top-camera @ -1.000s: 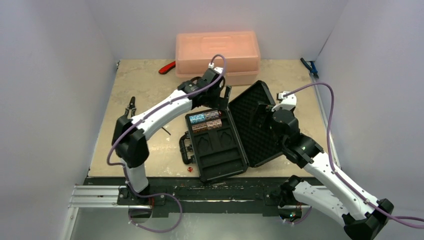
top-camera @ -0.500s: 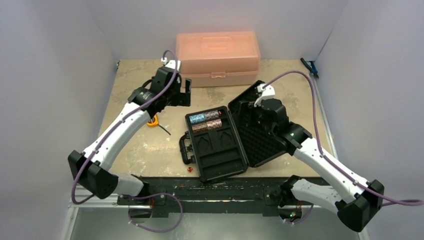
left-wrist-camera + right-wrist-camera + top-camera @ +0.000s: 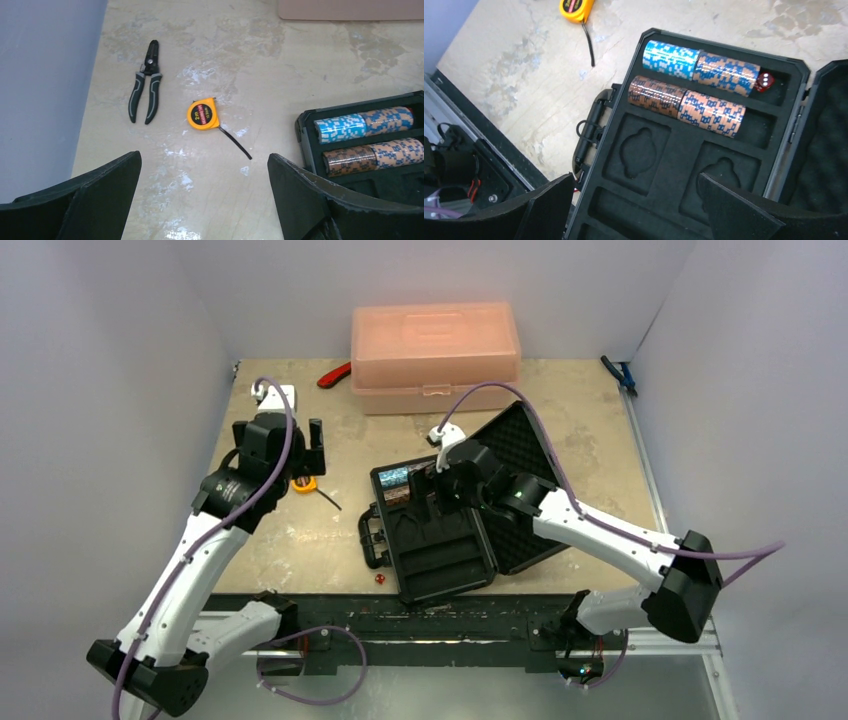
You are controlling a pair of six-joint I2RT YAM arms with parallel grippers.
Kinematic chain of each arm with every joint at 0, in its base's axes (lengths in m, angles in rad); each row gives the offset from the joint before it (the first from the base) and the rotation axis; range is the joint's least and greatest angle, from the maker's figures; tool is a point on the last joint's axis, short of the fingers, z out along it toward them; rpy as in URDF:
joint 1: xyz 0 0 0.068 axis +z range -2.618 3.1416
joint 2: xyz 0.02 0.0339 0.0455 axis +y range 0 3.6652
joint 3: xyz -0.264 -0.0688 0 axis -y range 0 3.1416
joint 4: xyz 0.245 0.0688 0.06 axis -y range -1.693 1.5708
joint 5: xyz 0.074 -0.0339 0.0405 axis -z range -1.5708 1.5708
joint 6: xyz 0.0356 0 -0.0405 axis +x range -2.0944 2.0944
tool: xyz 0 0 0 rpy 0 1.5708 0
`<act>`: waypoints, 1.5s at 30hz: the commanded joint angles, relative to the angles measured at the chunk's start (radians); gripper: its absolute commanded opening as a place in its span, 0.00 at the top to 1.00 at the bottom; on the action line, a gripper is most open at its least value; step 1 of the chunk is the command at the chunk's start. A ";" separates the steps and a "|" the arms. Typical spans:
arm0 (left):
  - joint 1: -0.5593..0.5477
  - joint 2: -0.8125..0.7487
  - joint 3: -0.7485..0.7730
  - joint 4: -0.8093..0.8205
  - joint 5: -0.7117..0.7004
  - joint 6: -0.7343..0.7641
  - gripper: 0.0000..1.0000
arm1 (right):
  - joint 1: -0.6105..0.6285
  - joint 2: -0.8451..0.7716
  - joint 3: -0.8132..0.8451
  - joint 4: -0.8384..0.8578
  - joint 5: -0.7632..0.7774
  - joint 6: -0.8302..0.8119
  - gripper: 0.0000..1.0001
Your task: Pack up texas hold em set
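Note:
The black foam-lined briefcase (image 3: pixel 440 565) lies open mid-table, lid (image 3: pixel 525 530) laid back to the right, handle (image 3: pixel 591 127) toward the left. Its far slots hold a blue chip stack (image 3: pixel 670 58), a blue-brown stack (image 3: pixel 725 73) and two reddish-brown stacks (image 3: pixel 684 105). One red die (image 3: pixel 765 81) sits at the slot's right end. Another red die (image 3: pixel 380 580) lies on the table by the case's near left corner. My right gripper (image 3: pixel 636 200) is open and empty above the tray's empty pockets. My left gripper (image 3: pixel 205 200) is open and empty over bare table left of the case.
A yellow tape measure (image 3: pixel 203 114) and dark-handled pliers (image 3: pixel 145 87) lie ahead of my left gripper. The pink plastic box (image 3: pixel 435 355) stands at the back, a red-handled tool (image 3: pixel 335 375) beside it. A blue tool (image 3: pixel 620 373) lies at the far right edge.
My left arm swung away from the case's far edge to the left, over the tape measure. My right arm moved from the lid leftward over the foam tray.

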 commanded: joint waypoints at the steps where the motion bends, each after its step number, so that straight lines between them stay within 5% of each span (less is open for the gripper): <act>1: 0.002 -0.083 -0.080 0.099 -0.125 0.029 0.02 | 0.068 0.054 0.079 -0.033 0.021 -0.010 0.01; 7: 0.002 -0.178 -0.133 0.130 -0.155 0.032 0.02 | 0.180 0.184 0.167 -0.072 0.054 -0.010 0.01; 9: 0.002 -0.199 -0.141 0.133 -0.177 0.032 0.02 | 0.230 0.228 0.198 -0.083 0.080 0.215 0.17; 22: 0.002 -0.257 -0.157 0.129 -0.307 0.019 0.01 | 0.427 0.501 0.372 -0.229 0.217 0.455 0.19; 32: 0.002 -0.263 -0.159 0.125 -0.295 0.011 0.01 | 0.461 0.602 0.378 -0.282 0.269 0.618 0.19; 45: 0.002 -0.266 -0.158 0.124 -0.273 0.011 0.01 | 0.468 0.724 0.481 -0.353 0.335 0.643 0.34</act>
